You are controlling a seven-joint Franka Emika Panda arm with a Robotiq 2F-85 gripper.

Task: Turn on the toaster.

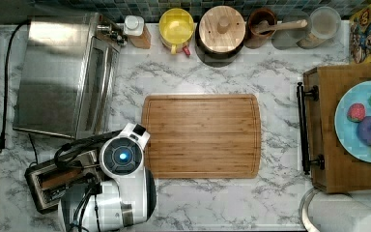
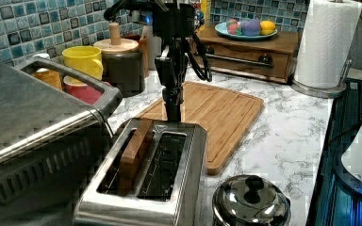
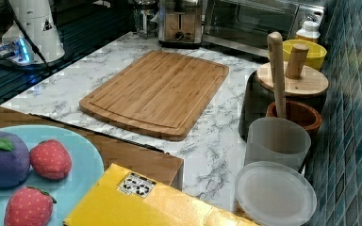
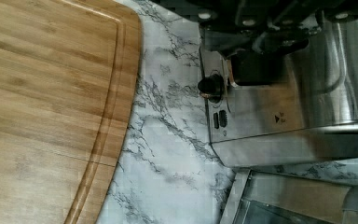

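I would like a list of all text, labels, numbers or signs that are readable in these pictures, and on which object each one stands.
No word or number can be read with certainty.
Toaster: a small triangle mark with tiny print beside it, too small to read.
Yellow box: a white label with black recycling-type symbols, no readable words.
Robot base: a black triangular sign, content blurred.
Cereal box: colourful print, lettering not readable.

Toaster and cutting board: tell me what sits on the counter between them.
Nothing rests there. The wrist view shows a bare strip of marble counter between the toaster and the cutting board. In the left view, the gripper hangs above that gap.
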